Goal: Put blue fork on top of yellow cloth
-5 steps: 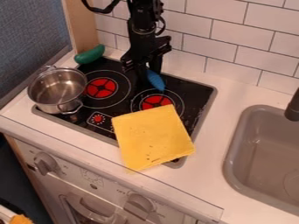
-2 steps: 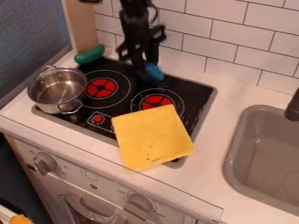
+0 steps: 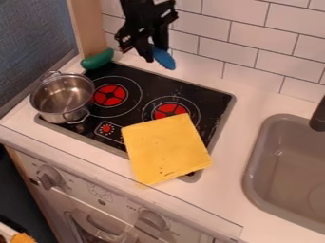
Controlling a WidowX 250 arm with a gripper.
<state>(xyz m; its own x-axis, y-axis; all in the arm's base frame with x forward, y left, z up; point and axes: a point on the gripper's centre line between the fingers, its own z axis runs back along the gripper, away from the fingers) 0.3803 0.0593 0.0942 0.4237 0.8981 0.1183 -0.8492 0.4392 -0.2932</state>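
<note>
The black gripper [image 3: 156, 54] hangs at the upper middle of the camera view, above the back edge of the stove. It is shut on the blue fork [image 3: 164, 59], whose broad blue part sticks out to the lower right from between the fingers. The yellow cloth [image 3: 166, 149] lies flat over the front right of the stove and onto the counter's front, well below the gripper in the view.
A steel pot [image 3: 62, 97] stands at the stove's left side. A green toy vegetable [image 3: 97, 59] lies at the back left corner. To the right is a grey sink [image 3: 259, 156] with a dark faucet [image 3: 319, 116]. Tiled wall [image 3: 254, 47] runs behind.
The gripper has risen from the back of the stove, shifting slightly left, and the blue fork has gone up with it. Cloth, pot and green vegetable have stayed put.
</note>
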